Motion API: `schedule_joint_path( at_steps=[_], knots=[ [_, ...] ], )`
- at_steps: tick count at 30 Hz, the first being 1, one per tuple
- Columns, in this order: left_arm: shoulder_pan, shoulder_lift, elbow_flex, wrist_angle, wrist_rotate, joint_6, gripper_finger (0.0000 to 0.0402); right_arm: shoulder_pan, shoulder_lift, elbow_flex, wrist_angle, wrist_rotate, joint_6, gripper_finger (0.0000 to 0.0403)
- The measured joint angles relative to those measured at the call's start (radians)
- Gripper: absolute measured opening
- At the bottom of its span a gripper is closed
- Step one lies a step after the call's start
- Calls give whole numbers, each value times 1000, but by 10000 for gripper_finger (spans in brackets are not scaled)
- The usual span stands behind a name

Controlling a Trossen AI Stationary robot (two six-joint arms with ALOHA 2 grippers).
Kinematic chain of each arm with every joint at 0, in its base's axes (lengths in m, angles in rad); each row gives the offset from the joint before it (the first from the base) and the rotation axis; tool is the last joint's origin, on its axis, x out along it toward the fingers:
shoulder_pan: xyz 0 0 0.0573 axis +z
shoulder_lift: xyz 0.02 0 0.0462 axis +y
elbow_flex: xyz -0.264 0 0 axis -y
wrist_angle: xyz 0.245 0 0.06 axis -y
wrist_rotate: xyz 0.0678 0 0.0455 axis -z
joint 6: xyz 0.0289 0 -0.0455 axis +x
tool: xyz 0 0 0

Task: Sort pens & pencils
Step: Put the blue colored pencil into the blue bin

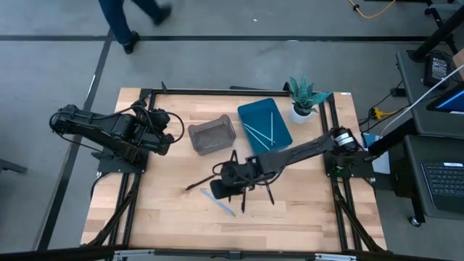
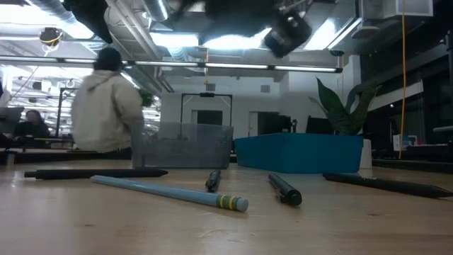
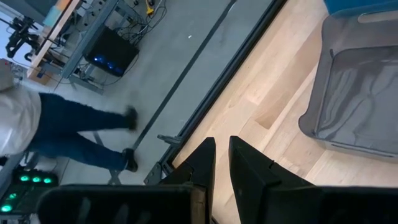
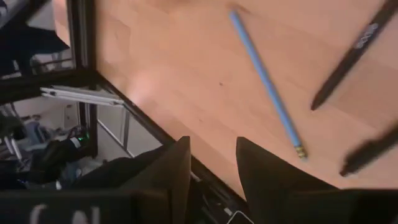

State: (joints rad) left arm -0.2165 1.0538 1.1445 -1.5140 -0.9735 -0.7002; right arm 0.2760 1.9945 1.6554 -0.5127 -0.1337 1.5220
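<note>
Light blue pencil (image 2: 170, 192): nearest the low camera, lying flat on the wooden table (image 1: 174, 217); striped band and eraser at its right end in that view; from above it lies toward the front of the table, just below the right gripper; it also shows in the right wrist view (image 4: 266, 84).

Black pens: several lie flat on the table around the blue pencil; two short ones (image 2: 284, 190) point toward the low camera; a long one (image 2: 95, 173) lies crosswise at the left and another (image 2: 386, 184) at the right; from above they spread out around the right gripper.

Right gripper (image 1: 226, 180): reaches out over the middle of the table, above the scattered sticks; its fingers (image 4: 171, 168) stand apart with a clear gap and nothing between them.

Grey bin (image 1: 212, 135): behind the sticks, left of the blue tray; clear-walled; no contents can be made out.

Blue tray (image 1: 262, 123): just beside the grey bin, toward the back right; thin light sticks (image 1: 259, 130) lie inside it, crossed.

Potted plant (image 1: 304, 96): at the back right corner, beside the blue tray.

Left gripper (image 1: 170, 130): waits at the table's left edge, near the grey bin; fingers (image 3: 205, 163) close together with only a narrow slit, holding nothing.

Person (image 2: 106, 106): beyond the table's far edge, in a light jacket and dark trousers.
</note>
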Motion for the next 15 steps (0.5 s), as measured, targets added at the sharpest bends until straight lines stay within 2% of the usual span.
schedule_joint_path(
  at_steps=[3, 8, 11, 15],
  knots=[
    [0, 0, 0, 0, 29, 0, 41, 0, 35, 0, 67, -25, -9, 131],
    [-1, 0, 0, -1, 143, 1, 41, 0, 45, 1, 136, -29, -50, 131],
    [-1, 0, 0, 7, 214, -15, 41, 0, 45, 54, 141, 31, -123, 131],
    [-1, 0, 0, 55, 280, -29, 41, -1, 43, 172, 95, 188, -290, 130]
  ],
)
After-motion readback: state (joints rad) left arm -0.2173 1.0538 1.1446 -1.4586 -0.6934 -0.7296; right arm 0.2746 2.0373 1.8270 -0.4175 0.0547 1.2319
